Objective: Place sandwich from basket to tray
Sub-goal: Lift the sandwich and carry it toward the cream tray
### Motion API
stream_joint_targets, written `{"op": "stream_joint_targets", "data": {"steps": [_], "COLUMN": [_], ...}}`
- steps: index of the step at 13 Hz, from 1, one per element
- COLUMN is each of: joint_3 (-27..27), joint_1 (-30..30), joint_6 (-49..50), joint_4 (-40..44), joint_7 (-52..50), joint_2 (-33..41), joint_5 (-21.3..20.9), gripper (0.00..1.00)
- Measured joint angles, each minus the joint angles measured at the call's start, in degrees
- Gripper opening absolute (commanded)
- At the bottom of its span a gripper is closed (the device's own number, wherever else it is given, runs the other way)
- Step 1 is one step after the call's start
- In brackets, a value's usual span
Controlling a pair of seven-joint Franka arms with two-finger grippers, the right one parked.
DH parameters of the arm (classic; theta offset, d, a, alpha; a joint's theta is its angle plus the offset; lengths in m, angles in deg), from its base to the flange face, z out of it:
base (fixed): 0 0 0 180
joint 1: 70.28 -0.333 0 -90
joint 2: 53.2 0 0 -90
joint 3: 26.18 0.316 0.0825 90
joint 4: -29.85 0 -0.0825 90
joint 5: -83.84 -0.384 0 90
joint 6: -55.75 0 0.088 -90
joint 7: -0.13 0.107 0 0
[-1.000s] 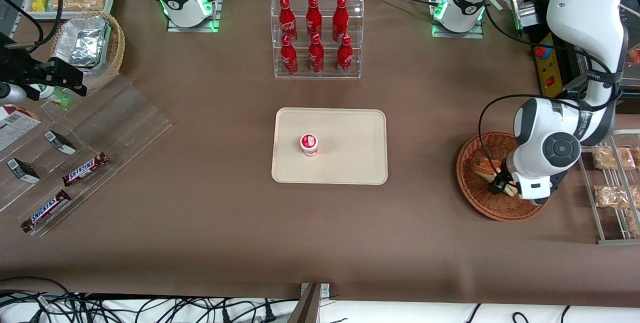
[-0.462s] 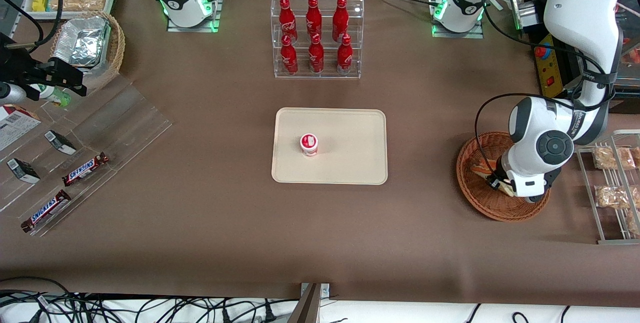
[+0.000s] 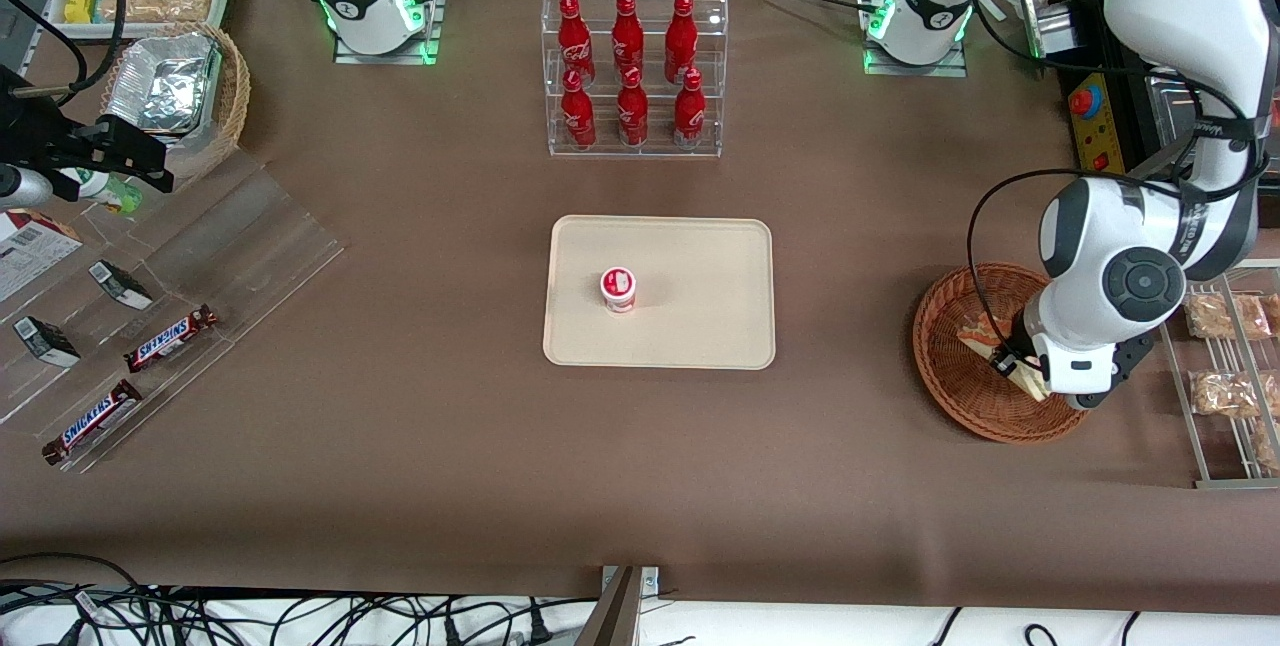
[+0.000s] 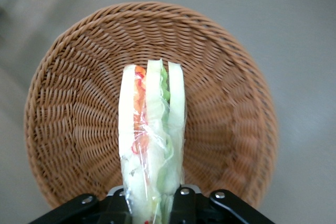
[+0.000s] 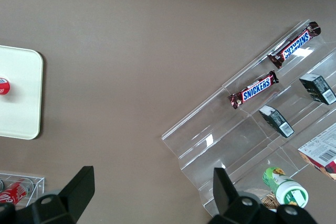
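The sandwich (image 4: 149,140), a plastic-wrapped wedge of pale bread with red, orange and green layers, is clamped between the fingers of my left gripper (image 4: 152,208). In the front view the gripper (image 3: 1018,368) holds the sandwich (image 3: 985,338) over the round reddish-brown wicker basket (image 3: 945,381), inside its rim. The whole basket (image 4: 68,103) shows beneath the sandwich, with nothing else in it. The cream tray (image 3: 700,326) lies at the middle of the table, well away toward the parked arm's end from the basket.
A small red-and-white cup (image 3: 618,288) stands on the tray. An acrylic rack of red bottles (image 3: 632,71) is farther from the front camera than the tray. A wire rack of beige snack packs (image 3: 1225,366) lies close beside the basket. Candy bars (image 3: 170,338) sit on a clear stand.
The wrist and gripper have risen a little over the basket, with the sandwich still clamped. The tray and cup are unchanged.
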Motion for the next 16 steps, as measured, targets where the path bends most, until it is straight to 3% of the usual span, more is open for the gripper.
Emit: {"op": "stream_joint_targets", "data": {"steps": [8,16], "joint_3": [-14.93,-26.29], "joint_1": [1.36,1.64], "joint_6": [5.68,17.74], "joint_4": [4.90,12.63], "joint_7": [0.64,13.42], "joint_2": [0.72,0.74], "joint_5": [0.00,-0.01], "gripper": [0.00,0.00]}}
